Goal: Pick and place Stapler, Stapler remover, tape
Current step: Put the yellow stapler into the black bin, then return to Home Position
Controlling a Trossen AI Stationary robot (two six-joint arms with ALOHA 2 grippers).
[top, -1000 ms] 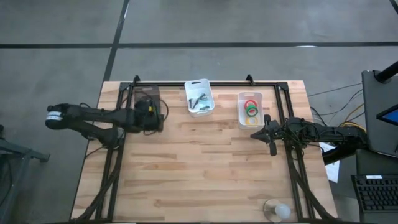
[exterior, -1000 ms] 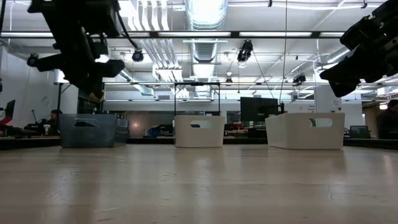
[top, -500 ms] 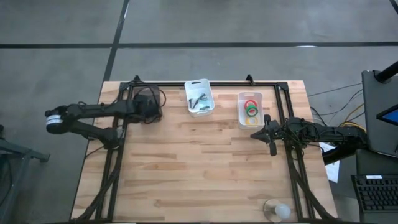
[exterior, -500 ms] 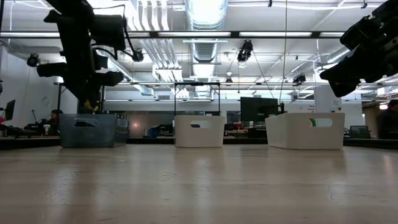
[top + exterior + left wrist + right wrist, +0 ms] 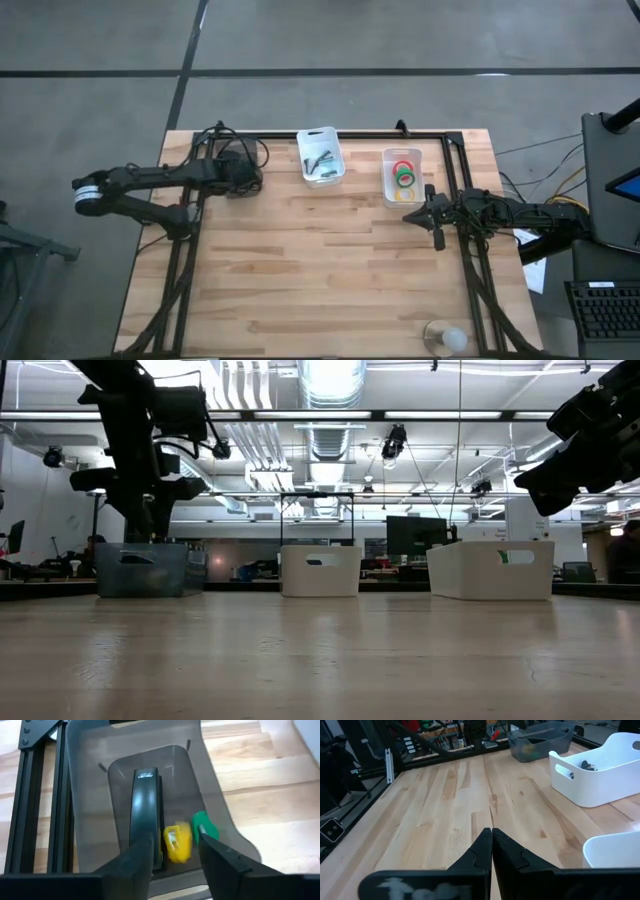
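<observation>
- Left gripper (image 5: 172, 852), jaws spread and holding nothing, hangs over the grey bin (image 5: 90, 795), where the stapler (image 5: 145, 815) lies beside yellow and green items.
- Middle bin (image 5: 321, 156) holds dark pieces, likely removers.
- Tape (image 5: 405, 176) sits in the right bin (image 5: 385, 190); right gripper (image 5: 491, 842) waits beside it, jaws pressed together.
- Sorting looks nearly done.

bins I count: 3, one grey bin (image 5: 236, 163), one white middle bin (image 5: 321, 157), one white right bin (image 5: 402, 176) | tape rolls (image 5: 405, 178): at least 3, red, green, yellow, stacked | black stapler (image 5: 145, 815): 1 | yellow stapler (image 5: 176, 843): 1 | green stapler (image 5: 202, 824): 1 | my arms: 2
</observation>
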